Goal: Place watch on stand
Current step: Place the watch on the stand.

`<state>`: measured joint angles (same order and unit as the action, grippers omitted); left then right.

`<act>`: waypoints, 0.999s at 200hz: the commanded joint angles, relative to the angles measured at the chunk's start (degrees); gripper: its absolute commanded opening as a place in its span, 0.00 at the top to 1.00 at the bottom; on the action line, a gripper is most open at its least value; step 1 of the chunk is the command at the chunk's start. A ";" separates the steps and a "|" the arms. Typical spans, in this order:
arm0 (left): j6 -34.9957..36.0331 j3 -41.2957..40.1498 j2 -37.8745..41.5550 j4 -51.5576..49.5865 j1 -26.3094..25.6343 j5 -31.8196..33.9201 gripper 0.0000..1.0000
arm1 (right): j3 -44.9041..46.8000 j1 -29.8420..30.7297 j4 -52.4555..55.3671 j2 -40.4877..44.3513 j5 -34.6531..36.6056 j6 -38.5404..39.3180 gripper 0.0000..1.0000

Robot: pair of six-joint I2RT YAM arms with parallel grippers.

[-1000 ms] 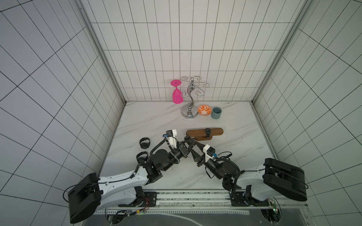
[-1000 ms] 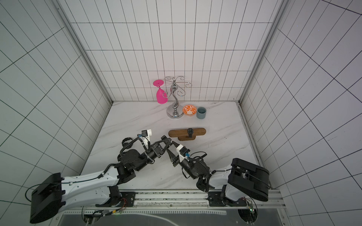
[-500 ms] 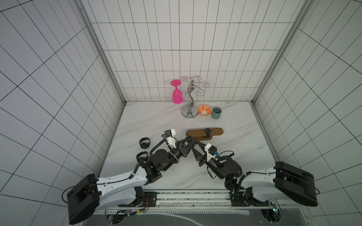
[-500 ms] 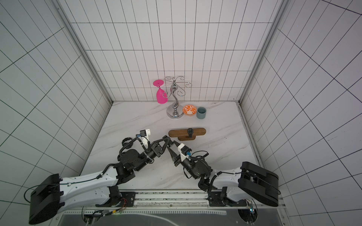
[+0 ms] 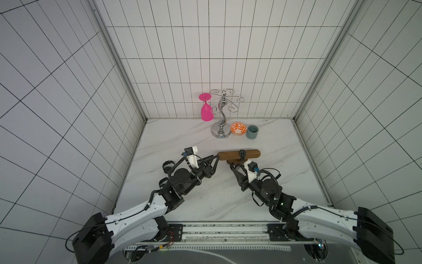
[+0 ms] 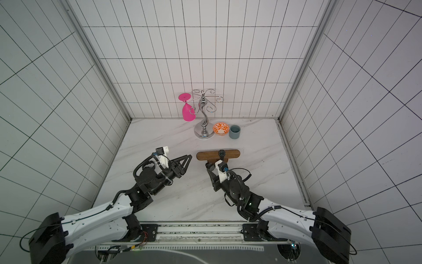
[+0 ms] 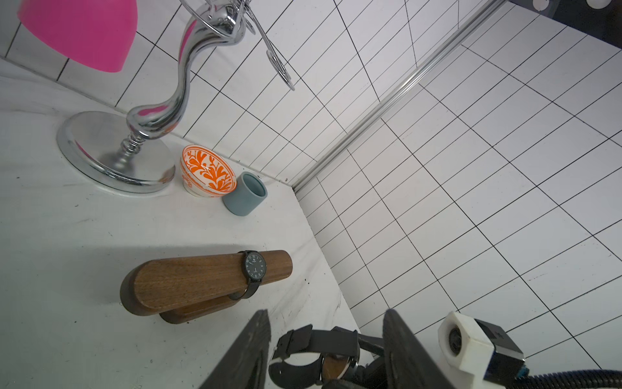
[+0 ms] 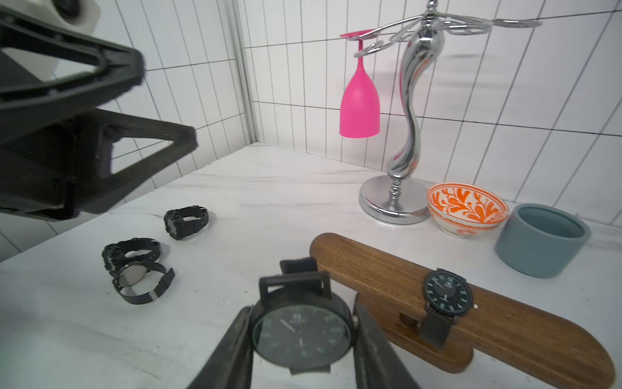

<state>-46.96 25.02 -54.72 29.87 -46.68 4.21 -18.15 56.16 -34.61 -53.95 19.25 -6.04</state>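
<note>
My right gripper [image 8: 303,308] is shut on a black watch [image 8: 301,333], pinching its round case from both sides, dial towards the camera. It hovers just in front of the stand [image 5: 230,155], a brown wooden bar on a lighter base, also seen as the stand [image 8: 377,269]. A second black watch [image 5: 242,153] is strapped round the bar. My left gripper [image 5: 215,157] stands open beside the bar's left end. In the left wrist view the held watch [image 7: 316,350] shows between the spread fingers [image 7: 259,336] and touches neither.
Three more black watches [image 8: 186,220] [image 8: 131,251] [image 8: 141,283] lie on the marble table at the left, partly under my left arm. At the back stand a chrome glass rack [image 5: 221,128] with a hanging pink glass [image 5: 206,112], an orange bowl [image 5: 238,128] and a blue-grey cup [image 5: 252,132].
My left gripper has opened and let go of the watch. The right gripper has kept it and moved right, towards the stand. The two grippers have drawn apart.
</note>
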 commanded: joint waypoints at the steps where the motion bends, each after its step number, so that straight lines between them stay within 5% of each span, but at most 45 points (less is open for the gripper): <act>1: 3.25 1.53 0.59 -3.46 2.08 -2.98 0.47 | -9.02 -3.72 13.73 2.46 -0.99 -2.92 0.59; 64: 12.21 9.18 -7.03 -19.81 7.50 -1.97 0.47 | -17.78 -15.12 29.34 2.22 -3.42 -3.94 0.59; 144: 11.72 13.51 -20.15 -17.55 11.87 -8.12 0.46 | -23.56 -33.60 34.97 -4.00 -12.96 -4.57 0.58; 200: 11.28 19.26 -29.02 -20.16 13.10 -14.38 0.41 | -24.39 -40.82 34.79 -9.42 -15.26 -6.86 0.59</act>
<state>-35.97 42.54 -81.38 10.22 -33.93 -6.46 -35.57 17.15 -0.23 -62.00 6.24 -11.22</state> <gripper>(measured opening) 0.585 0.428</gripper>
